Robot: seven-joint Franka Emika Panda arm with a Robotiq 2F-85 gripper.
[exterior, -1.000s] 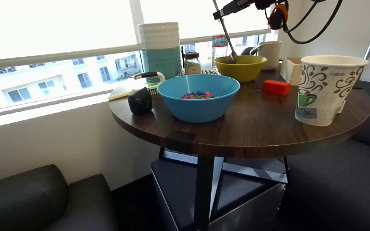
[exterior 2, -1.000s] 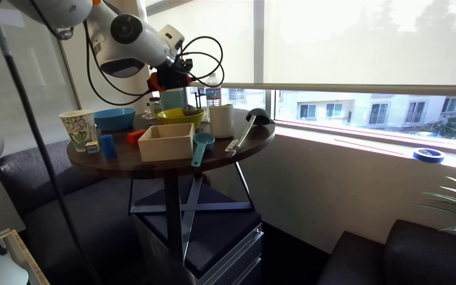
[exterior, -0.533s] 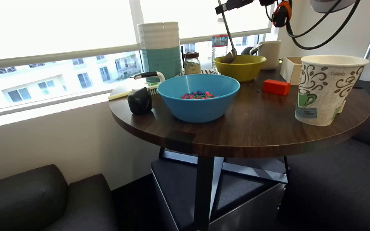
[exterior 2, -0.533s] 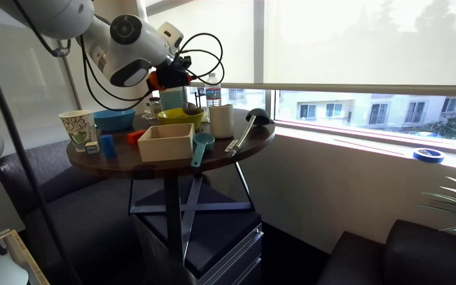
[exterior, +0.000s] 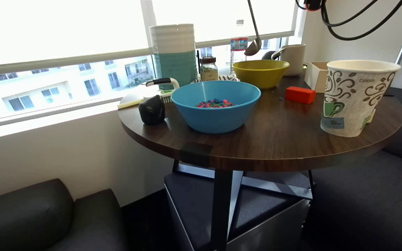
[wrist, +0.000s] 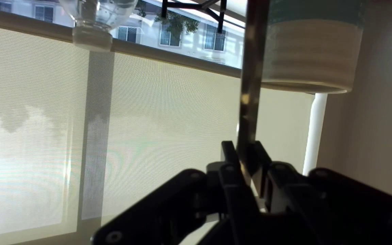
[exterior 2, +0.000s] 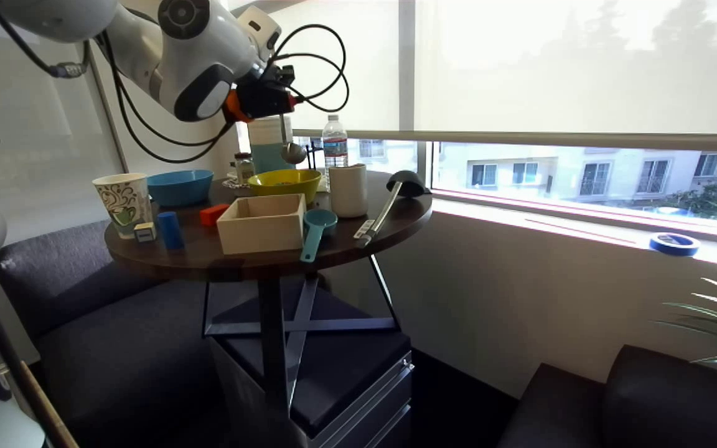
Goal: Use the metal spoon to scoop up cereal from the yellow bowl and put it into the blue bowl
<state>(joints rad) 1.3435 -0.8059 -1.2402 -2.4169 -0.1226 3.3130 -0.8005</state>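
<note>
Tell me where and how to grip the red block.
Pinch the red block by its long sides, mid-length, probably from above: it is a straight bar lying flat, its top uncovered. The end effector should first put down the spoon.

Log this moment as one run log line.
fingers: shut on metal spoon; spoon: above yellow bowl; load: unclear; blue bowl: cereal inside

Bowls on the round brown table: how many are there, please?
2: a round turquoise bowl, nearer in an exterior view; a round yellow bowl behind it. Others may be hidden.
</note>
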